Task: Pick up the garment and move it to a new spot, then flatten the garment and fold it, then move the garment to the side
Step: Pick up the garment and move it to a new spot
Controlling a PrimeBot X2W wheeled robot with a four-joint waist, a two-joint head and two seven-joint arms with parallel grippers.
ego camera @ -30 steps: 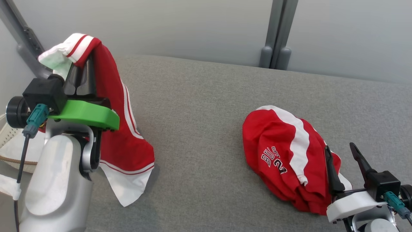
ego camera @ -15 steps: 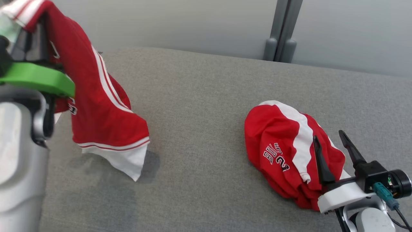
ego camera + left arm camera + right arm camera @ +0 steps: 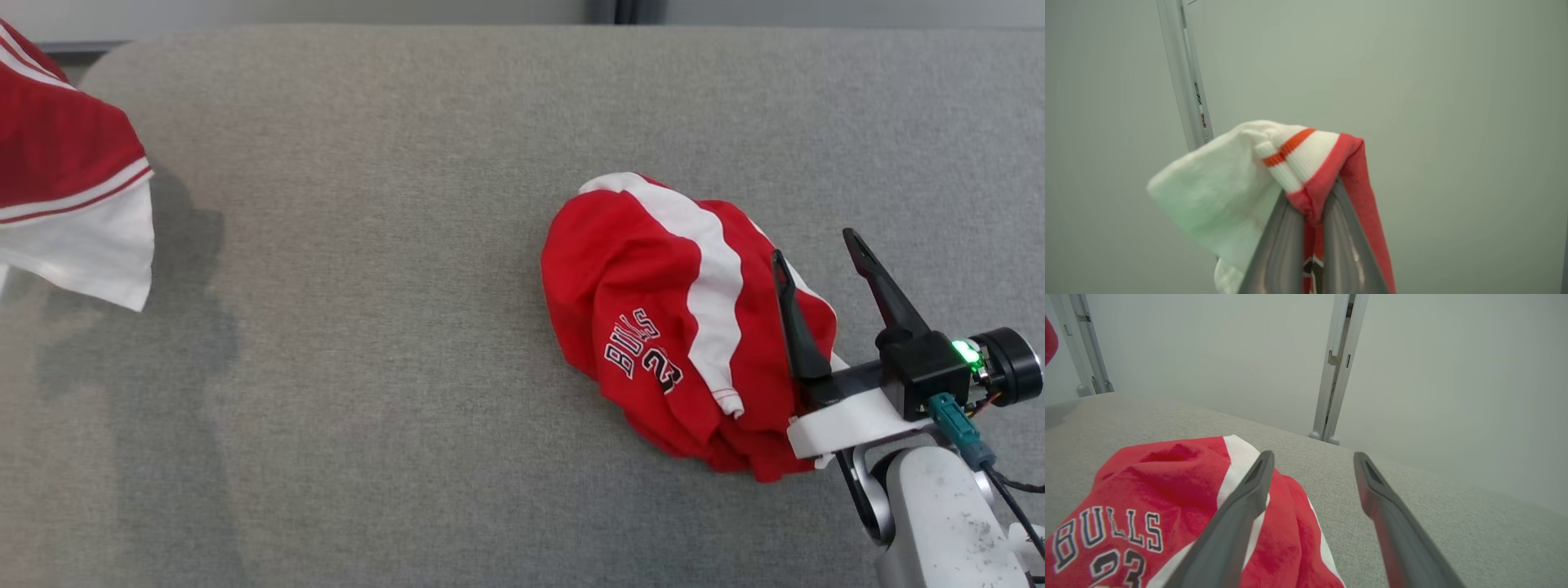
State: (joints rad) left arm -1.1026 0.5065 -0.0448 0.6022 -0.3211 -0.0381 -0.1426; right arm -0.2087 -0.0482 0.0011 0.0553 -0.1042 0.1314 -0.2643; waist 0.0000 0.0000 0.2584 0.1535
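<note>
A red garment with white trim hangs at the left edge of the head view, its white hem just above the grey surface. In the left wrist view my left gripper is shut on the garment's red-and-white ribbed band, held up against the pale wall. A second red piece printed "BULLS 23" lies crumpled at the right. My right gripper stands open at its right edge, the left finger over the cloth and the other beyond it. The right wrist view shows the gripper with the crumpled piece under its left finger.
The grey fabric-covered surface stretches wide between the two pieces of cloth. A pale wall with grey upright posts stands behind the surface's far edge.
The head camera has tipped down, so the whole picture shifted. The held garment has swung toward the left edge, and the left arm has left the picture. The right gripper stays open by the crumpled piece.
</note>
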